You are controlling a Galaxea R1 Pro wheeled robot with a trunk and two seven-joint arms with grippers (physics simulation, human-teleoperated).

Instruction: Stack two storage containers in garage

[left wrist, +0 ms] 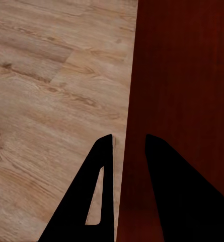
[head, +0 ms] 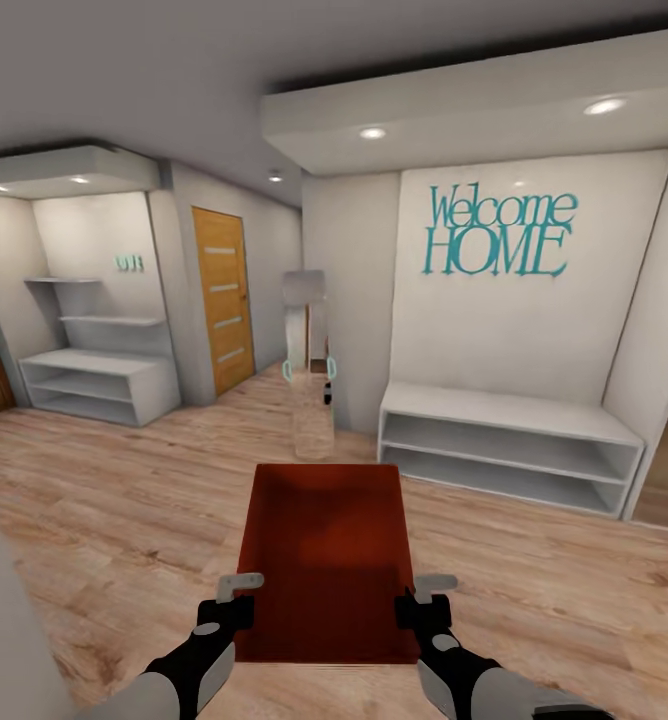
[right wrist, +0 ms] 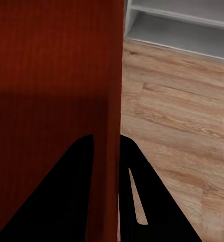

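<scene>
An orange-red storage container (head: 324, 545) hangs in front of me above light wood planks, open side up, held at its near end by both grippers. My left gripper (head: 239, 590) is shut on its left wall. In the left wrist view the left gripper (left wrist: 129, 138) has one dark finger on each side of the container's (left wrist: 187, 75) thin wall. My right gripper (head: 424, 590) is shut on the right wall. The right wrist view shows that gripper (right wrist: 106, 136) straddling the container's (right wrist: 51, 60) wall in the same way. The garage is out of view.
A low white shelf bench (head: 509, 440) stands ahead on the right under a teal "Welcome HOME" sign (head: 499, 232). Another white shelf unit (head: 94, 385) is at the far left beside a wooden door (head: 222, 300). A tall narrow panel (head: 309, 360) stands straight ahead at the wall corner.
</scene>
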